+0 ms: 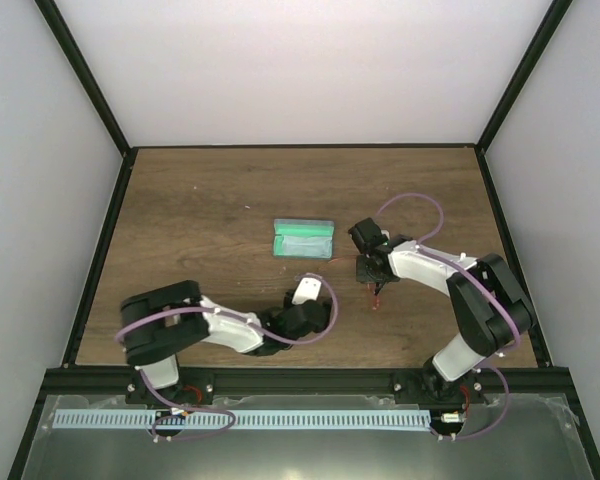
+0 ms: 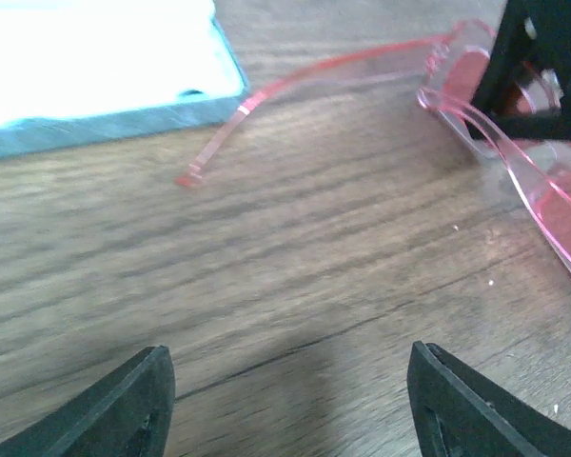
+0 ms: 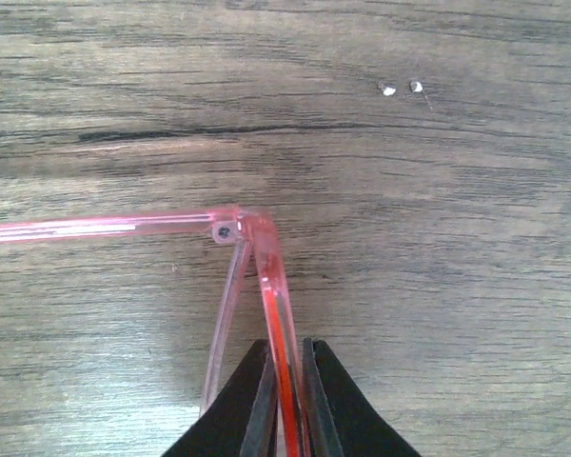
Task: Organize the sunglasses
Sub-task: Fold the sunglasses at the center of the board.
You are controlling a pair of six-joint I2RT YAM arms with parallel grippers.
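The sunglasses have a thin translucent red frame and lie on the wooden table. My right gripper is shut on the frame front near a hinge. One arm runs out to the left and the other is folded in. In the top view the right gripper stands over the sunglasses, right of the open blue-grey case with its green inside. My left gripper is open and empty, low over bare wood. The sunglasses lie ahead on its right and the case edge ahead on its left.
A small pale patch shows at my left gripper in the top view; I cannot tell what it is. Two tiny white specks lie on the wood beyond the sunglasses. Black frame rails border the table.
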